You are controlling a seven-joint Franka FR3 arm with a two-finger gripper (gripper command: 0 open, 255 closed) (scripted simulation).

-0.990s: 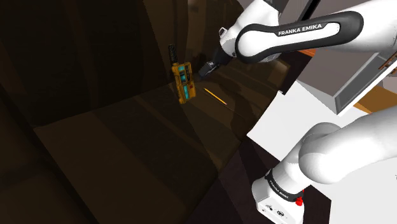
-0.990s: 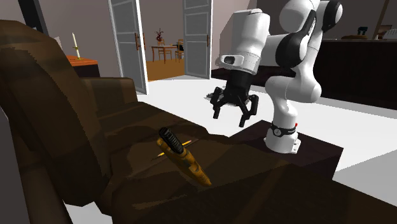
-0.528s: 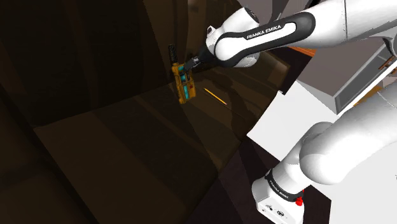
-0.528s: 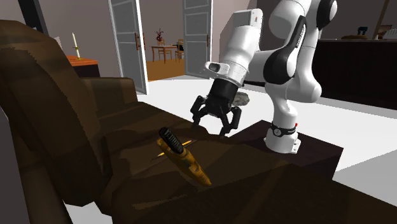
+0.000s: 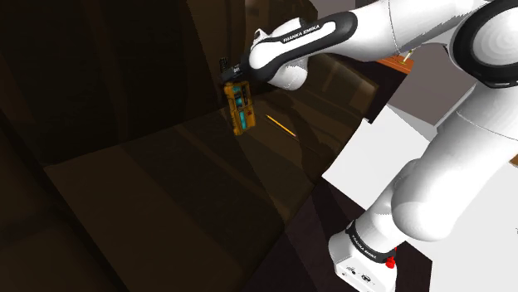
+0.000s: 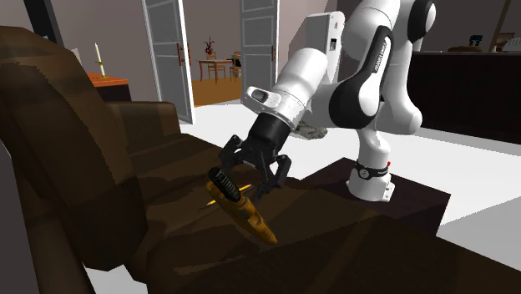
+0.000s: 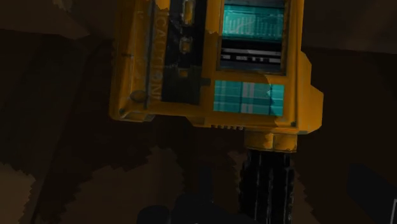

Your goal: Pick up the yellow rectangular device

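Lying flat on the seat of a dark brown sofa [image 6: 100, 192] is the yellow rectangular device [image 6: 245, 213]. It has teal panels on its face and a black ribbed stub [image 7: 267, 184] at one end. In the shoulder view the yellow rectangular device [image 5: 239, 108] rests where the seat meets the sofa's backrest, its stub pointing up toward the backrest.

Directly above the stub end hangs the all-black two-finger gripper [image 6: 250, 178], pointing down at the device. Its fingers are spread wide, one to each side of the stub and the yellow body just behind it. Nothing is clasped between them. They sit close to the casing, but the dim sofa makes it hard to say whether either fingertip touches it. The wrist view looks straight down on the device's [image 7: 210, 63] teal panels, with the ribbed stub nearest the hand.

Just beside the device lies a thin yellow stick [image 5: 280, 126], also on the seat. Rising from the gripper, the white arm [image 6: 367, 75] curves back to a dark box stand [image 6: 409, 200], set well apart from the device at the seat's edge. Far behind the device, grey double doors [image 6: 167, 50] stand open onto a room with a small table [image 6: 213, 65]. A pale candle [image 6: 98, 55] stands on an orange surface beyond the sofa's backrest.
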